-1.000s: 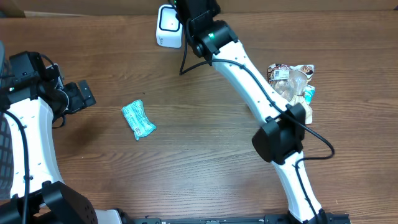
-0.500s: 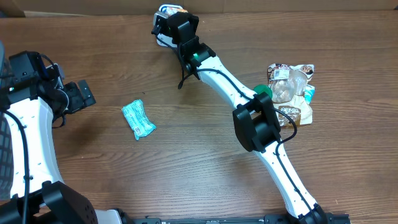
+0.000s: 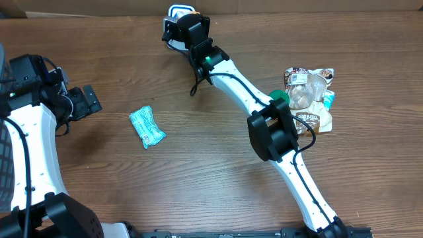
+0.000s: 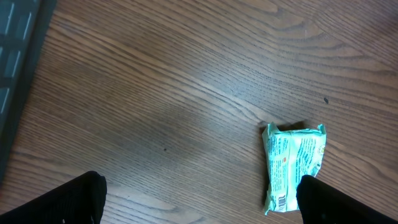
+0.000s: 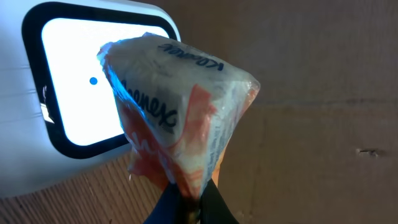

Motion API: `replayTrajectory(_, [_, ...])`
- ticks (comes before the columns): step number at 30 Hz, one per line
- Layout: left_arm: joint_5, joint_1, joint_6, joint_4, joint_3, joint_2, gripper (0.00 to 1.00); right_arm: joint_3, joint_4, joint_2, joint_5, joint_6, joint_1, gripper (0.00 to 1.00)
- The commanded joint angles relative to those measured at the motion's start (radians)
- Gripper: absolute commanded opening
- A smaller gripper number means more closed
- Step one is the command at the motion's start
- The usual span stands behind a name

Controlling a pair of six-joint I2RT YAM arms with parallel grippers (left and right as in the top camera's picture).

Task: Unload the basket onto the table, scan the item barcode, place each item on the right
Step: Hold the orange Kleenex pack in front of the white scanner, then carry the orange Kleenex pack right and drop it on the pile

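Right tool point(image 5: 186, 200) is pressed together on the bottom edge of a tissue pack point(image 5: 177, 118), pinching the crimped wrapper between its two dark fingertips. The pack, clear film with orange patches and dark lettering, stands up from the tips and tilts a little. Just beyond the pack, on the side away from the tool, sits a white scanner point(image 5: 68, 93) with a black-rimmed, brightly lit window and a small blue dot; the pack covers the window's near corner, and whether they touch cannot be told. Brown cardboard point(image 5: 311, 93) stands behind the scanner. A barcode on the pack is not visible.

Left tool point(image 4: 202, 199) is spread wide, its dark fingers far apart and holding nothing above the wooden tabletop point(image 3: 198, 165). Ahead of it, near one fingertip, a teal packet point(image 4: 293, 163) lies flat. Well apart from both tools, beside the right arm's elbow, lies a heap of packets point(image 3: 309, 96).
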State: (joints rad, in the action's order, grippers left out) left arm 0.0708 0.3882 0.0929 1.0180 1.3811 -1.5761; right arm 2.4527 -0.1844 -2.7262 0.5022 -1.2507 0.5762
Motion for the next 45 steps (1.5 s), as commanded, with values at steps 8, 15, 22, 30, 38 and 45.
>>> replayTrajectory(8, [-0.003, 0.004, -0.026, -0.001, 0.014, -0.001, 0.99, 0.014, -0.14, 0.241, 0.003, 0.359, 0.006, 0.04])
replayTrajectory(15, [-0.002, 0.004, -0.027, -0.001, 0.014, -0.001, 1.0, 0.014, -0.725, 0.579, -0.283, 0.939, -0.013, 0.04])
replayTrajectory(22, [-0.003, 0.004, -0.027, -0.001, 0.014, -0.001, 1.0, 0.014, -1.393, 0.715, -0.332, 1.565, -0.182, 0.04])
replayTrajectory(30, [-0.003, 0.004, -0.027, -0.001, 0.015, -0.001, 1.0, -0.208, -1.5, 0.702, -0.373, 1.67, -0.366, 0.04])
replayTrajectory(38, [-0.003, 0.004, -0.026, -0.001, 0.014, -0.001, 1.0, -0.531, -1.414, 0.702, -0.361, 1.67, -0.453, 0.04])
replayTrajectory(45, [-0.002, 0.004, -0.026, -0.001, 0.014, -0.001, 1.0, -0.568, -1.399, 0.702, -0.354, 1.666, -0.484, 0.31])
